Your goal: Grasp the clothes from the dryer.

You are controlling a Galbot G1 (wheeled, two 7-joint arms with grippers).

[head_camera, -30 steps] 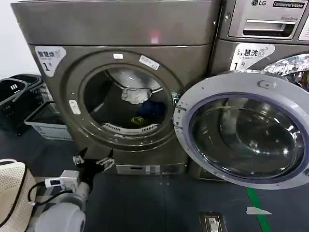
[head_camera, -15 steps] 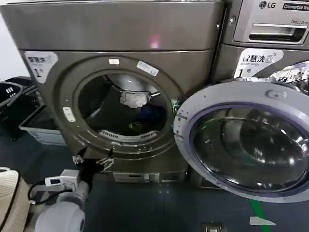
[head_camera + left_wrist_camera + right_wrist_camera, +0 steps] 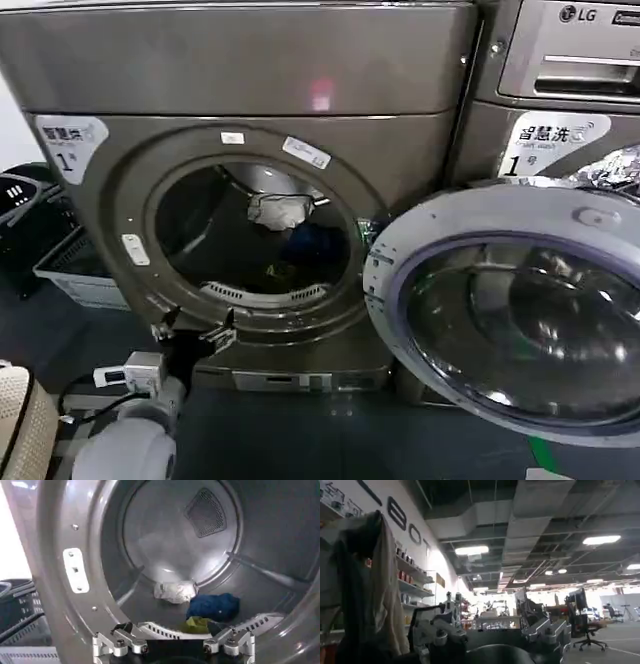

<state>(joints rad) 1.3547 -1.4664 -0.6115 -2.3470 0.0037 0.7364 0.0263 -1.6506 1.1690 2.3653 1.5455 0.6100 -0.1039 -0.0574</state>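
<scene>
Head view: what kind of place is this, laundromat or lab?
Probably a commercial laundry set-up. The big bronze-grey dryer has a numbered sticker, its round door swung open, an LG machine marked as a commercial washer stands beside it, and laundry baskets sit on the floor.

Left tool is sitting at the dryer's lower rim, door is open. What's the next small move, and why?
Probably ease the left tool forward over the lower rim of the dryer and into the drum. It sits open and empty at the porthole lip, while the clothes lie deeper on the drum floor, the yellow-green piece nearest. The door is swung clear to the right.
</scene>
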